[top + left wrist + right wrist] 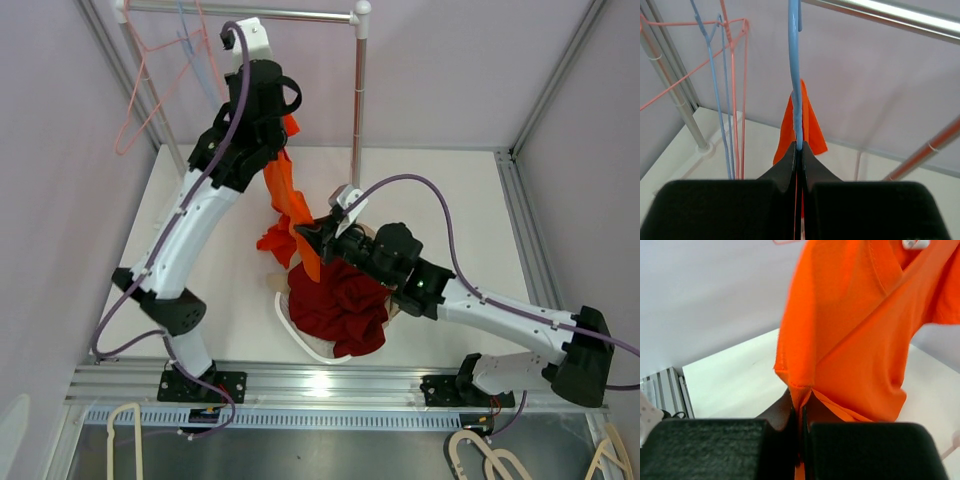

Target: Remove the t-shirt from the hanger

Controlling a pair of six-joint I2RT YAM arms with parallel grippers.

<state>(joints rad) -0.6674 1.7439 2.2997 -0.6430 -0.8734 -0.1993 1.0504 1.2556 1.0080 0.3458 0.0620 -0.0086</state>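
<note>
The soft, bright orange fabric t-shirt looks likely to drape and stretch rather than resist, so a bunched fold near its edge seems the sensible hold. It hangs slanted between the arms. The left gripper is pressed together on the neck of the thin blue hanger above it, and the right gripper pinches a lower fold.

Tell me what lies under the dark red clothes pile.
Only a white curved rim peeks out along the near-left edge of the dark red pile. Whatever else lies beneath is covered by the cloth.
</note>
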